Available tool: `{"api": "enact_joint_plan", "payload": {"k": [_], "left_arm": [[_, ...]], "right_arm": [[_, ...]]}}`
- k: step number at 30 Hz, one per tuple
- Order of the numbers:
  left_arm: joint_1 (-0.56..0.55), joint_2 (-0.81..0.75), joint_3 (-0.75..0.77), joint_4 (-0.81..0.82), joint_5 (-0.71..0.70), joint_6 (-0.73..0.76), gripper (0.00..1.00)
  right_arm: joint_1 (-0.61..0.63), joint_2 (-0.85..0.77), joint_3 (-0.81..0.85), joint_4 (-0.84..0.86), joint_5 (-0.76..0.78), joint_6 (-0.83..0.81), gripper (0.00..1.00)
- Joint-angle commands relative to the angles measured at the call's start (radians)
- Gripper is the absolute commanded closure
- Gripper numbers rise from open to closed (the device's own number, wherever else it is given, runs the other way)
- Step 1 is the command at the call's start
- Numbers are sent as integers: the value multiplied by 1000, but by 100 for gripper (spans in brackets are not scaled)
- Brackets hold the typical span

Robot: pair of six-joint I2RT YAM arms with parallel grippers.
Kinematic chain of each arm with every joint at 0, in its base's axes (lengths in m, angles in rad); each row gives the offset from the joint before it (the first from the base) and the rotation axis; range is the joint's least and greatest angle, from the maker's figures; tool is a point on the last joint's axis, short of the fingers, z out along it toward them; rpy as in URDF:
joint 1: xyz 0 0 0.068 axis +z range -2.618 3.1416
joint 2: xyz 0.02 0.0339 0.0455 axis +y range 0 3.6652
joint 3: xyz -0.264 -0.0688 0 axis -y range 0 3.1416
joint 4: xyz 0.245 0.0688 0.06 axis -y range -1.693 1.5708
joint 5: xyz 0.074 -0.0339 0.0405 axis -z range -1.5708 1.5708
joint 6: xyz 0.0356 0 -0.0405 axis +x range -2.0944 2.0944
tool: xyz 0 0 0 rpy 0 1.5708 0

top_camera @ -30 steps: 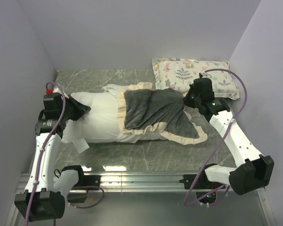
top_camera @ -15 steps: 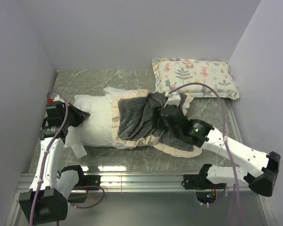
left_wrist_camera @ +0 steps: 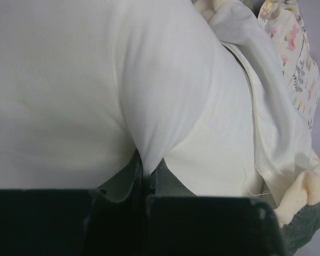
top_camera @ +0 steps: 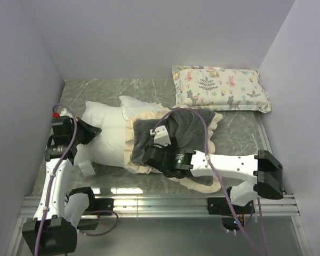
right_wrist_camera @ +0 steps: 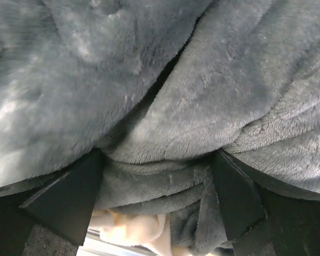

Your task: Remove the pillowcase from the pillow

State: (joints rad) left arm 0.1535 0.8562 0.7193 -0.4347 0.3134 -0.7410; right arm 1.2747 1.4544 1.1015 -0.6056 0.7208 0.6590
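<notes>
Pillows: 2. One large white pillow [top_camera: 104, 141] at nine o'clock on the table [top_camera: 96, 90]; one small printed pillow [top_camera: 221, 88] at one o'clock.
Pillowcase [top_camera: 186, 125]: 1. Grey plush with a cream ruffle, mid-table toward six o'clock.
Robot arms: 2. The left arm [top_camera: 53, 176] at seven o'clock, the right arm [top_camera: 234, 162] at five o'clock.
Grippers: 2. The left gripper [left_wrist_camera: 145, 186] and the right gripper [right_wrist_camera: 154, 202], one per arm.
Purple cables: 2. The left cable [top_camera: 69, 114] and the right cable [top_camera: 202, 120].
Table: 1.
</notes>
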Motion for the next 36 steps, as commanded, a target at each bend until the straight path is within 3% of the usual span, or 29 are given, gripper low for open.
{"api": "enact_joint_plan", "payload": {"k": [1,3,5,6,10,14,19,23,25,28,29,31,36], "left_arm": [[6,-28,68,37,-33,5,99],[6,-25,86,40,-54,-7,100],[9,-22,120,43,-65,-15,100],[12,-17,133,44,-82,-23,100],[44,12,213,19,-122,-8,99],[171,36,239,13,-76,5,99],[225,52,203,43,4,-17,100],[225,44,158,73,55,-5,100],[224,40,141,65,73,26,100],[183,17,98,94,121,52,100],[144,12,92,93,116,58,100],[109,1,66,94,108,65,100],[-55,-58,-20,103,35,32,100]], "right_arm": [[3,50,23,-98,63,73,16],[-9,40,3,-169,101,109,65],[-38,3,-34,-218,120,135,98],[-50,-53,-51,-262,135,158,100],[-188,-268,-146,-281,103,130,100],[-389,-512,-227,-243,51,42,100],[-645,-598,-210,-183,-38,-104,100],[-661,-563,-158,-154,-115,-139,100],[-646,-565,-157,-106,-243,-176,100],[-556,-595,-150,-50,-323,-194,82],[-501,-607,-129,-39,-316,-193,61],[-465,-600,-59,-20,-307,-200,35],[-382,-455,142,16,-313,-275,20]]}}
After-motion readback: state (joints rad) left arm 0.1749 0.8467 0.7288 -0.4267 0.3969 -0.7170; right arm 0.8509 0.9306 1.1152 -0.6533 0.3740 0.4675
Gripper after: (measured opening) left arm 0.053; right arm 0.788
